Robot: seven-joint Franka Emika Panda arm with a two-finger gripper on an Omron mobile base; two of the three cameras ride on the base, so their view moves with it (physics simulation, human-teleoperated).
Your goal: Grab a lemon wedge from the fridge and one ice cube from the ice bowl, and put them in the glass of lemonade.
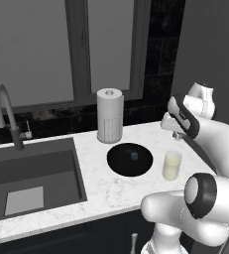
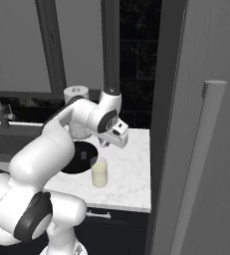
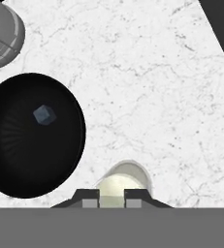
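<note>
Gripper [image 3: 112, 202]: hovering above the glass of lemonade [image 1: 172, 165]; jaws partly open — contents indiscernible
Ice cube [image 3: 44, 115]: resting in the ice bowl [image 3: 60, 160] — awaiting pickup

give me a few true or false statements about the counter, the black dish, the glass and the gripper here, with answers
1. A tiny pale grey-blue ice cube lies inside the wide shallow round black ice bowl. True.
2. The small clear glass of pale yellow lemonade stands in the grey sink. False: it stands on the white marble counter, right of the bowl.
3. The white paper towel roll stands upright behind the bowl. True.
4. The gripper is wide open. False: its jaws are partly open, hovering above the glass.
5. The tall matte grey fridge door is open. False: it is closed.
</note>
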